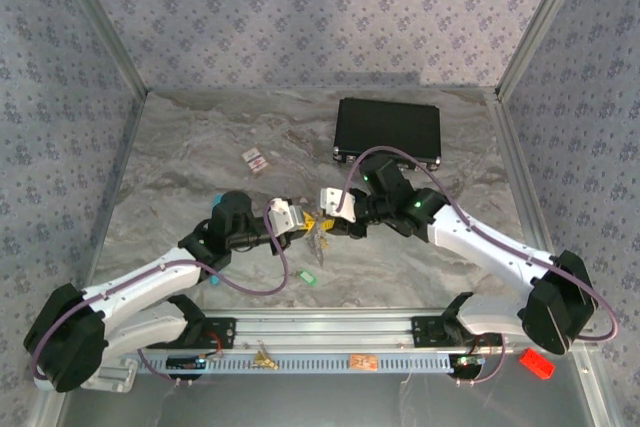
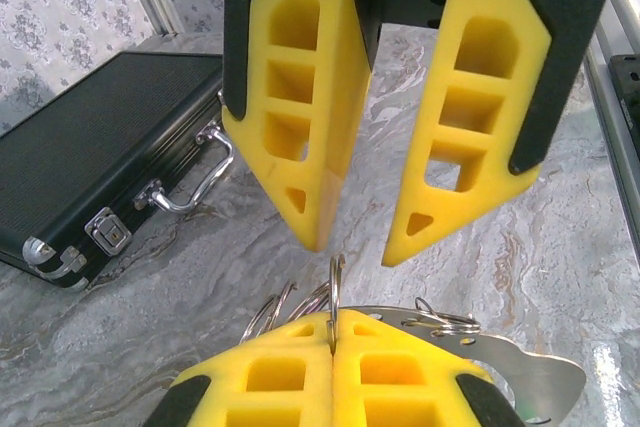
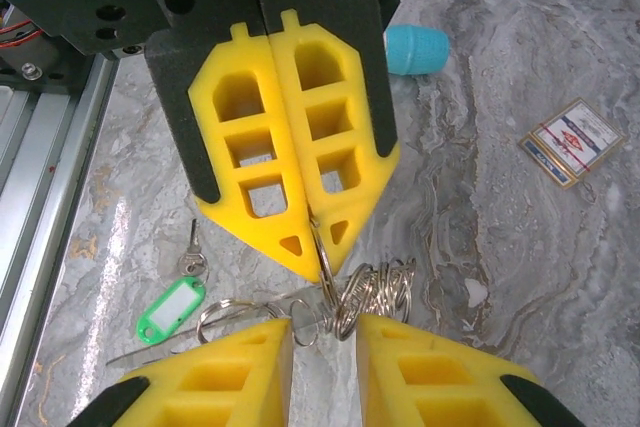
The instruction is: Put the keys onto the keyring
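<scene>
Two grippers meet mid-table: the left gripper [image 2: 333, 335] clenches the keyring [image 2: 336, 282], the right gripper [image 2: 355, 249] hangs released just right of it. Thin, stiff, slippery wire, the ring stands upright, edge-on to both; pinch across its rim. Nearer lies the green key [image 3: 170, 309], light and tiny, shaft seemingly pointing left.

Keyring [image 3: 375, 289] in the middle, case [image 1: 388, 132] behind it, card [image 1: 255, 159] left of case, a key [image 1: 308, 275] before it.
</scene>
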Robot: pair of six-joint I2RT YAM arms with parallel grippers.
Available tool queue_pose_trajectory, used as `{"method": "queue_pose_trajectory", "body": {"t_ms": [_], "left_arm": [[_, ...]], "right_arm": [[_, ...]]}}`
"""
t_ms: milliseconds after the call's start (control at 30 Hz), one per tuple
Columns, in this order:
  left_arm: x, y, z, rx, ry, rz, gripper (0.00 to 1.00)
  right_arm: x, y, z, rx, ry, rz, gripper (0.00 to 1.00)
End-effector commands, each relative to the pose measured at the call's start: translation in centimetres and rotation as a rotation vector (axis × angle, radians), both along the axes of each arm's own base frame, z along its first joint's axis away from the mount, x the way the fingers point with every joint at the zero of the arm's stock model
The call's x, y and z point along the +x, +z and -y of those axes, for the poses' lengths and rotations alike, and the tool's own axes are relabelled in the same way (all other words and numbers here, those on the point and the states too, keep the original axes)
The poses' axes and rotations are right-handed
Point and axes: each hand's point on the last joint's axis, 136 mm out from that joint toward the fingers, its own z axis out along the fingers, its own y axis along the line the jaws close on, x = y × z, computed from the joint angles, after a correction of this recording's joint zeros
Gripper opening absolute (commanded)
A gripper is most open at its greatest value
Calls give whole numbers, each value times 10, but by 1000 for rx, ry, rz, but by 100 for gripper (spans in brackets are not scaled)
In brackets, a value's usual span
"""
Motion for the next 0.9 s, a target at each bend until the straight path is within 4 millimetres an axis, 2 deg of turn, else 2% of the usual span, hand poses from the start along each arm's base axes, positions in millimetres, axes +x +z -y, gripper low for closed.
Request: {"method": "queue_pose_trajectory", "body": {"t_ms": [0, 467, 667, 867], "left_arm": [[2, 26, 5, -35, -24, 59, 0], [-2, 24, 7, -25, -46, 52, 0], [-2, 28, 6, -31, -41, 54, 0], [0, 35, 6, -59, -26, 63, 6]], "right_arm": [[-1, 7, -7, 10, 26, 15, 24], [-2, 8, -15, 20, 47, 10, 16], [-4, 5, -16, 12, 63, -9, 0], [-10, -1, -17, -5, 86, -36, 0]]}}
